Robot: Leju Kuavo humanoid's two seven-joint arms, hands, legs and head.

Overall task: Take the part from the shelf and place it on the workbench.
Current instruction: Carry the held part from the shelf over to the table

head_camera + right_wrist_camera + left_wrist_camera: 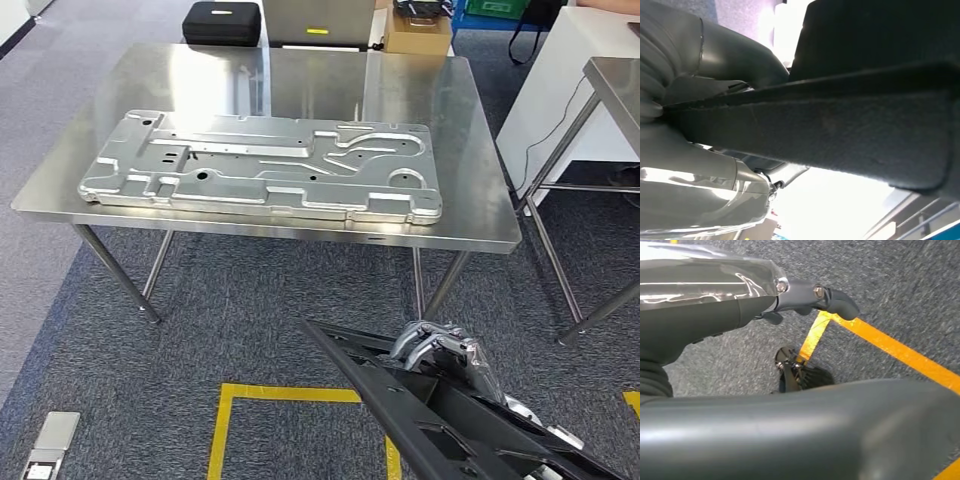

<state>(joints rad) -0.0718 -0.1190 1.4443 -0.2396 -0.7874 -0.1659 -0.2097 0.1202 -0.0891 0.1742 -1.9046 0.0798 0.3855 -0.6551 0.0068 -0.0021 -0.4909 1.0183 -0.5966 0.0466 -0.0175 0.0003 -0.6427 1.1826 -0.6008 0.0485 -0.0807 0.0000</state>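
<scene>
Black part (423, 410) gripped in right hand (441, 350), short of workbench (483, 215).

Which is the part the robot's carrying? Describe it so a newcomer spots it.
Start at the steel workbench across the middle of the head view, then drop to the carpet in front of it. Low on the right, the right hand grips a black part, a long flat ribbed panel. The stamped panel on the bench is silver.

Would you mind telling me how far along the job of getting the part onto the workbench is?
Done: the black part is off the shelf, gripped by the right hand. In hand: it is carried low over the carpet, short of the workbench. Left: setting it on the bench, where a silver panel already lies.
</scene>
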